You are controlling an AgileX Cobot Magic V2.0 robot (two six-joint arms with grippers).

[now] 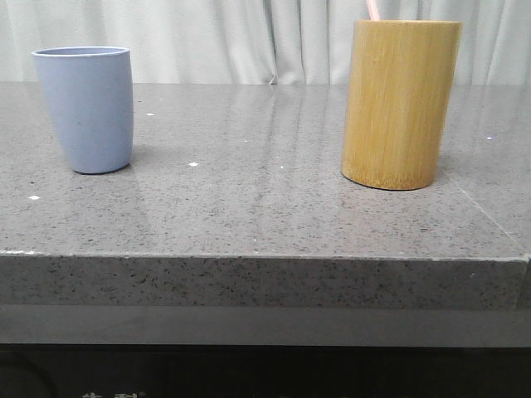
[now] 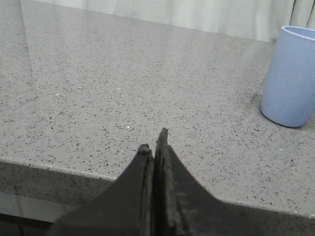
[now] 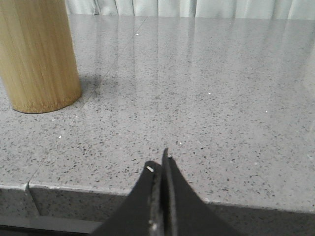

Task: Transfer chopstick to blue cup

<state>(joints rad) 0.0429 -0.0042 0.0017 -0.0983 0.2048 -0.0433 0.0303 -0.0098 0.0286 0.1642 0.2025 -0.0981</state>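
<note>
Presently both sets of jaws are pressed together, holding nothing: left gripper [image 2: 154, 142] near the bench [image 1: 265, 207] edge, right gripper [image 3: 158, 164] likewise. Blue cup [image 1: 85, 108] stands left, well apart from the bamboo holder [image 1: 398, 104], where the chopstick [image 1: 373, 10] stands.

Staged test bench, speckled grey stone counter [image 1: 265, 207], white curtain [image 1: 249, 41] backdrop

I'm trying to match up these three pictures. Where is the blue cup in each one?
Front view: blue cup stands at far left on the grey countertop.
Left wrist view: at the right edge.
Right wrist view: not in it.
Shared landmark: the speckled grey countertop.
</note>
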